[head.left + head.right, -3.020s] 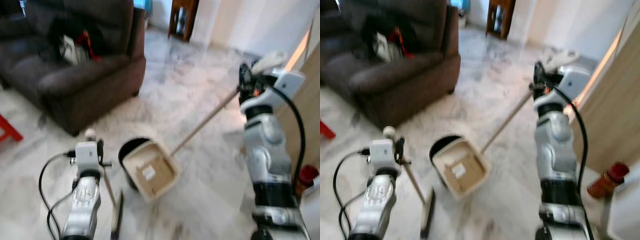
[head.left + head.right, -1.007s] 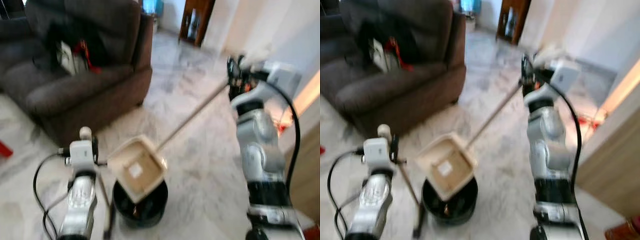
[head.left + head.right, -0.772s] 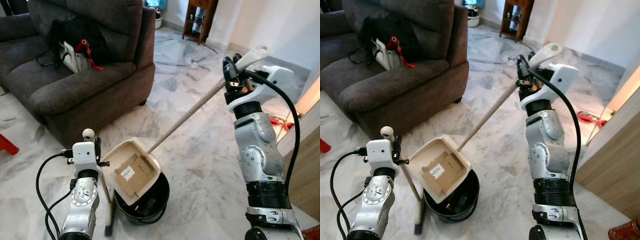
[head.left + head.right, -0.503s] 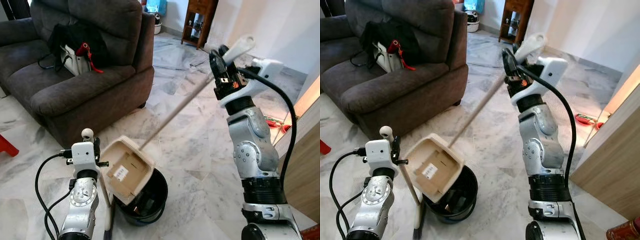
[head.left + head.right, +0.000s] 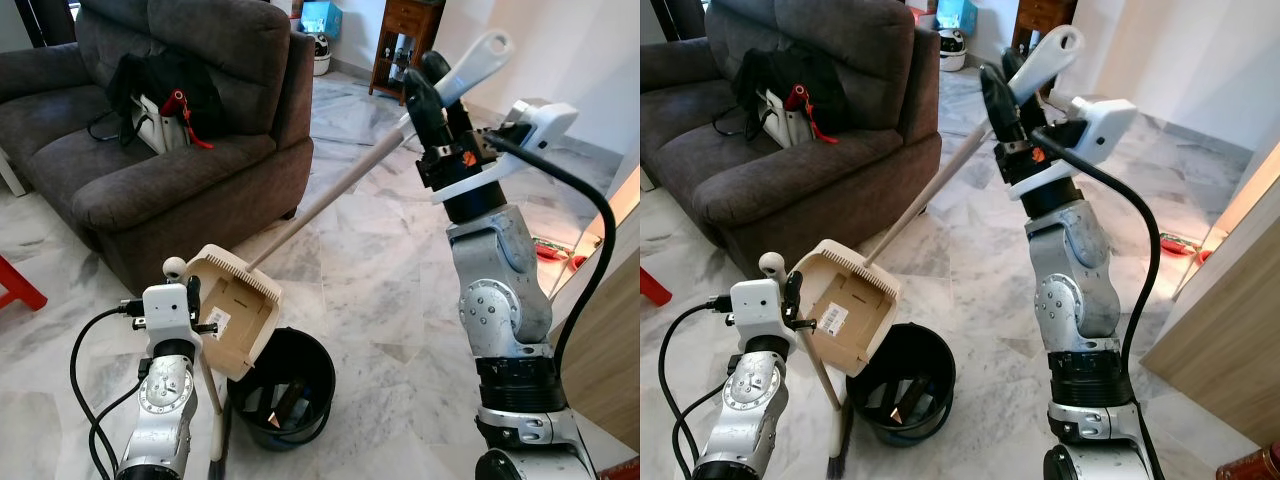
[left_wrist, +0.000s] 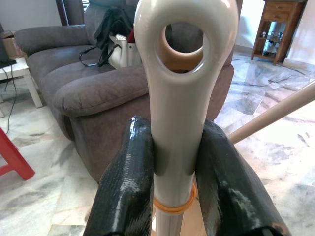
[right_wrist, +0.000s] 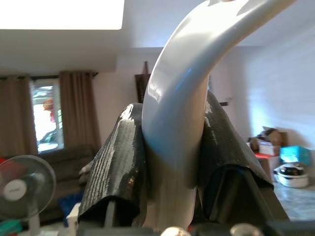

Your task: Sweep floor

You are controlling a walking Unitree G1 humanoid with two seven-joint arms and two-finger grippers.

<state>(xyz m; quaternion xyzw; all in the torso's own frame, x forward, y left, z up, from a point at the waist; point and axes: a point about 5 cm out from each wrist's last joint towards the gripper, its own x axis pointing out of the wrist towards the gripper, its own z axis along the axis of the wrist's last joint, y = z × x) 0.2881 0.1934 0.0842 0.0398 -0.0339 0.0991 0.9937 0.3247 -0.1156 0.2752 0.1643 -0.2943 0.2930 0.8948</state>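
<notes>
My right gripper point(image 5: 437, 95) is raised high and shut on the grip of a beige long-handled dustpan point(image 5: 235, 320); the grip point(image 7: 177, 113) sits clamped between both fingers. The pan hangs steeply tilted, mouth down, just above the rim of a black bin point(image 5: 290, 395) that holds some debris. My left gripper point(image 6: 179, 196) is shut on the cream top of a broom handle point(image 6: 179, 98). The broom stick point(image 5: 210, 390) runs down beside the bin to the bristles on the marble floor.
A dark grey sofa point(image 5: 150, 170) with a black bag point(image 5: 160, 90) stands at the left rear, close to the bin. A red stool point(image 5: 15, 285) is at the far left. A wooden panel point(image 5: 610, 350) borders the right side. Open marble floor lies ahead.
My right arm has swung the dustpan's handle up and leftward, tipping the pan from nearly flat to steep over the bin. The left gripper keeps holding the broom.
</notes>
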